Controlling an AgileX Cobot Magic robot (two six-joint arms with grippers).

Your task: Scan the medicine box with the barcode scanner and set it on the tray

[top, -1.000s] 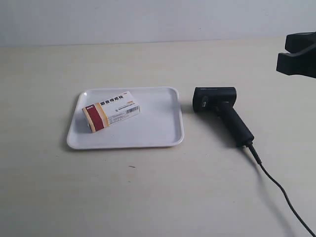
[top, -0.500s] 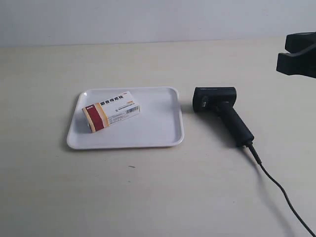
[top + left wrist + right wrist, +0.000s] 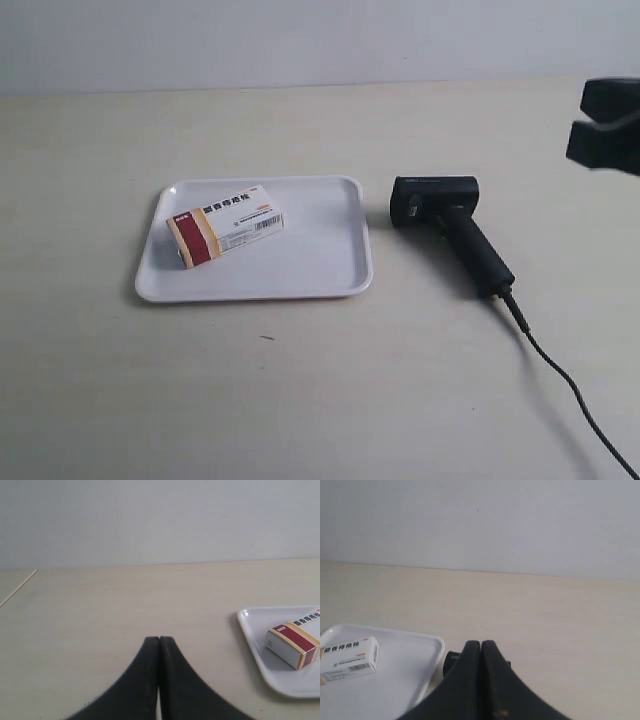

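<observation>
1. Even, soft, bright light fills all views; no glare.
2. The barcode scanner (image 3: 447,229) and tray (image 3: 340,280) cast faint, short shadows.
3. Both wrist views look slightly hazy, with near fingers soft-edged.

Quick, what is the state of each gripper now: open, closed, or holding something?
Left gripper: closed, holding nothing.
Right gripper: closed, holding nothing.
</observation>
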